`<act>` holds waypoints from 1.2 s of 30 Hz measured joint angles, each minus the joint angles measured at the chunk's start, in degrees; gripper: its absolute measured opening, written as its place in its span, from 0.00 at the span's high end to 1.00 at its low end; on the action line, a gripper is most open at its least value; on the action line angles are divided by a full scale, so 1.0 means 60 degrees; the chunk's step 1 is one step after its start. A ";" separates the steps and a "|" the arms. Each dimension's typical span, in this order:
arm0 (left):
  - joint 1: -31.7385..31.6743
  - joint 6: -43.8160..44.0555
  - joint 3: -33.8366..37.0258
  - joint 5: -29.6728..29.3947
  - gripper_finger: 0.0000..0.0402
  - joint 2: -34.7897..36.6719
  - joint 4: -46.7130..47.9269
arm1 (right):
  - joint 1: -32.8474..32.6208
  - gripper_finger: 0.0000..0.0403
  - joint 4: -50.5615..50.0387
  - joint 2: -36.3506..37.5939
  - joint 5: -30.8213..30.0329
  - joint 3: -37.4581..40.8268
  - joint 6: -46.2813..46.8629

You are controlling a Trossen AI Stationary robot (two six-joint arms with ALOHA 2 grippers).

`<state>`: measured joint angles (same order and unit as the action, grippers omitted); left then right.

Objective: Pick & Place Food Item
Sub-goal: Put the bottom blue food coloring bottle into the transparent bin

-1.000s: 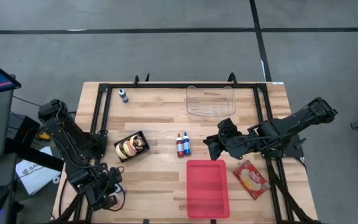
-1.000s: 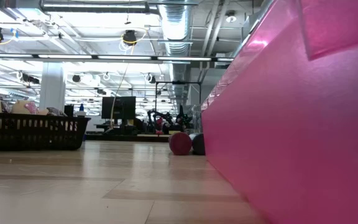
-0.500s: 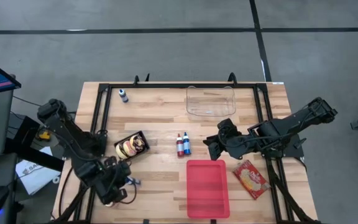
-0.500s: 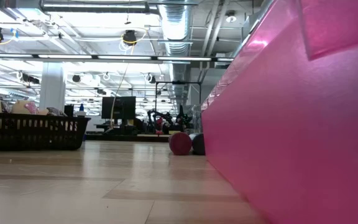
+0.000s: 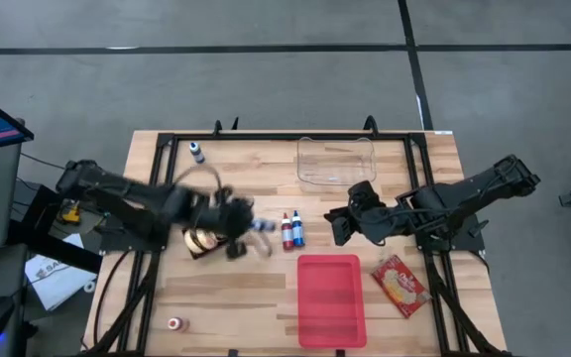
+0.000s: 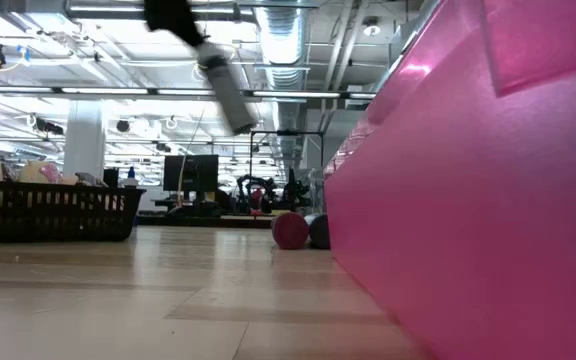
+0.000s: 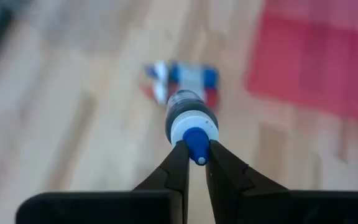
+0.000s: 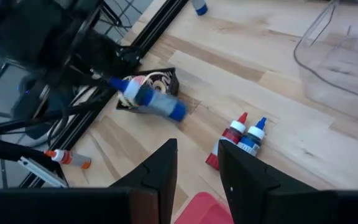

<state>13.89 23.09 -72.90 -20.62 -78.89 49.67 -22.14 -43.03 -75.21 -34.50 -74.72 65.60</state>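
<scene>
My left gripper (image 7: 196,154) is shut on a small grey bottle with a blue cap (image 7: 191,118). It hangs above the table's middle, beside the black tray of food (image 5: 209,238); the right wrist view shows the bottle (image 8: 151,99) over that tray. In the low view the bottle (image 6: 230,95) slants down from the gripper. My right gripper (image 5: 333,226) hovers open right of a red and a blue bottle (image 5: 291,230), with nothing between its fingers. The red tray (image 5: 330,297) lies at the near middle. My left gripper pinches the bottle's blue cap tip (image 7: 197,144) between its two fingertips. The fingers slant down and the bottle sticks out beyond them, in line with them. The bottle is lifted clear of the table, tilted with its base lower than the cap.
A clear container (image 5: 337,162) stands at the far middle. A small bottle (image 5: 197,152) stands at the far left, and an orange-capped one (image 5: 174,323) stands at the near left. A red snack packet (image 5: 401,286) lies right of the red tray.
My left gripper has swung fast from the table's near left corner up and toward the middle, carrying the blue-capped bottle, and has turned as it went. The orange-capped bottle now shows where the arm was. My right arm has kept still.
</scene>
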 joint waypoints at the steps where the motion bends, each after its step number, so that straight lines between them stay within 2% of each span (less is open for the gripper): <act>1: -0.0525 -0.0674 -0.0087 0.0201 0.94 0.0001 -0.0284 | 0.0045 0.73 -0.0048 0.0043 -0.0018 0.0000 -0.0002; 4: -0.2113 -0.2465 -0.0260 0.1005 0.94 -0.0002 -0.1211 | 0.0195 0.73 -0.0421 0.0179 -0.0040 0.0000 0.0001; 8: -0.4012 -0.4066 -0.0669 0.1962 0.94 -0.0259 -0.1819 | 0.0411 0.73 -0.1047 0.0564 -0.0253 0.0000 0.0078; 12: -0.5218 -0.5287 -0.1480 0.2805 0.94 -0.1149 -0.1805 | 0.0686 0.73 -0.1628 0.1084 -0.0522 0.0000 0.0222; 17: -0.5830 -0.6613 -0.3032 0.3564 0.94 -0.2808 -0.1864 | 0.1187 0.73 -0.2400 0.1718 -0.0590 0.0000 0.0322; 21: -0.6100 -0.7321 -0.4494 0.3794 0.94 -0.4143 -0.1799 | 0.1538 0.73 -0.2771 0.2133 -0.0612 0.0000 0.0329; 29: -0.6487 -0.8685 -0.7029 0.3975 0.94 -0.6174 -0.0229 | 0.2047 0.73 -0.3372 0.2537 -0.0569 0.0000 0.0329; 36: -0.6670 -0.9059 -0.7577 0.4070 0.94 -0.6839 0.0733 | 0.2098 0.73 -0.3408 0.2544 -0.0510 0.0000 0.0327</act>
<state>-26.13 -31.27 -118.37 3.80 -119.92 54.07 -9.55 -63.48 -59.95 -37.56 -74.72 67.56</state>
